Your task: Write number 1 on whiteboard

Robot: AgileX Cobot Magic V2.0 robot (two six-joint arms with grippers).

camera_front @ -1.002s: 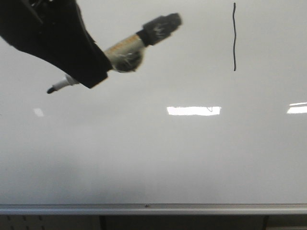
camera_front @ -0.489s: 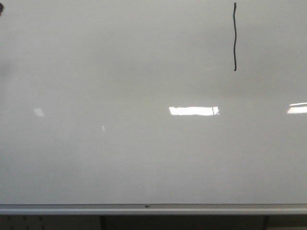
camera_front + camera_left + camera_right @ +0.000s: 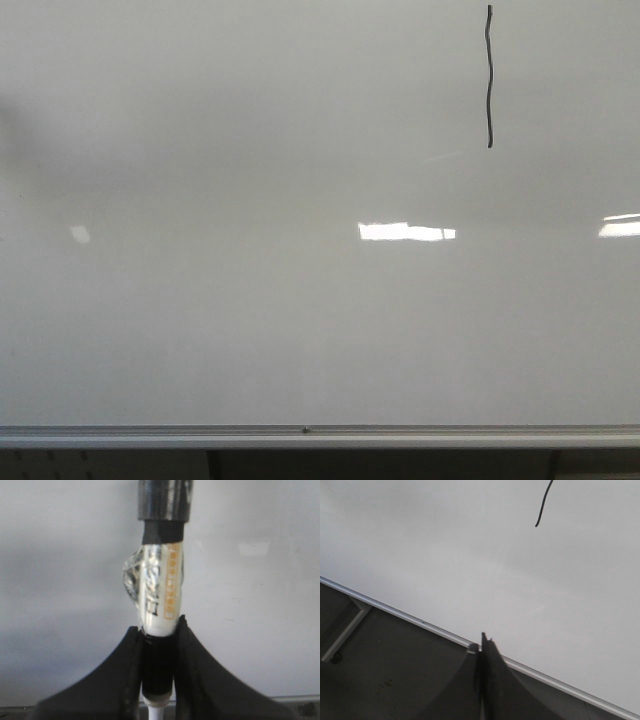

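The left pincer (image 3: 159, 645) is clamped on one marker (image 3: 160, 592); its orange label is too blurry to read. The right pincer (image 3: 481, 650) has its fingers pressed together, holding nothing. Farther off, one number 1 (image 3: 489, 76), a thin black line, sits high on the whiteboard (image 3: 250, 330), toward the right.

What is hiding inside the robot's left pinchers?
A marker, squeezed between the left gripper's black fingers. Its taped white barrel and dark end stick out; the gripped part is covered. The whiteboard lies behind it.
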